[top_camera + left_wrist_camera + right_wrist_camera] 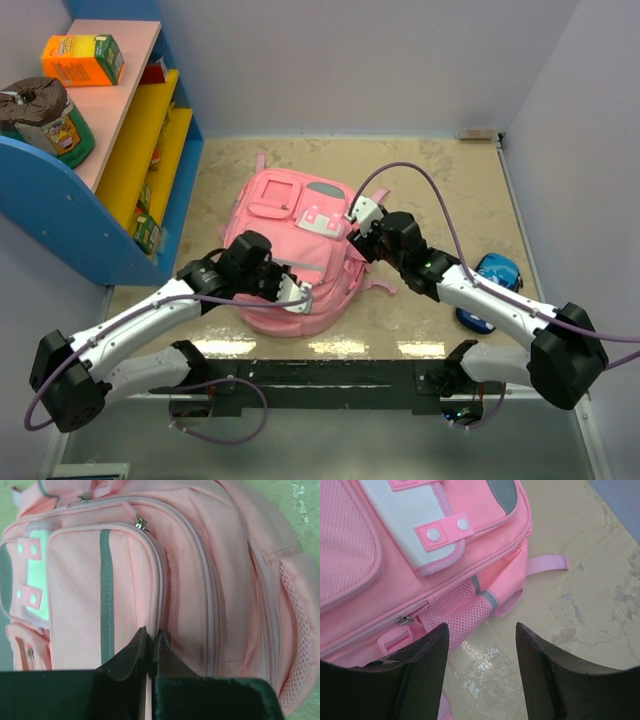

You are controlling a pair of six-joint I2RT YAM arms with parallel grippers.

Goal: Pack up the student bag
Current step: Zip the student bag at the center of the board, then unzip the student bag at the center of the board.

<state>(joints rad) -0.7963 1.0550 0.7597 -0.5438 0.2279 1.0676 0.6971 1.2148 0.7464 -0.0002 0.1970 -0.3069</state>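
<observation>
Left gripper (151, 632): jaws closed at the student bag's (285, 205) front-pocket seam (161, 580). Confirm fabric is caught before you lift. Right gripper (481, 627): jaws open beside the mesh pocket (455, 607).

Lilac walls (350, 60) — blue shelf unit (60, 200) (yellow dividers (150, 130)) beside beige tabletop (450, 190).

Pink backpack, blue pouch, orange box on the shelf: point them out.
Pink backpack (285, 212): top external view, front pocket panel.
Blue pouch (498, 270): top external view, its uncovered upper end.
Orange box (82, 58): top external view, its top face.
</observation>
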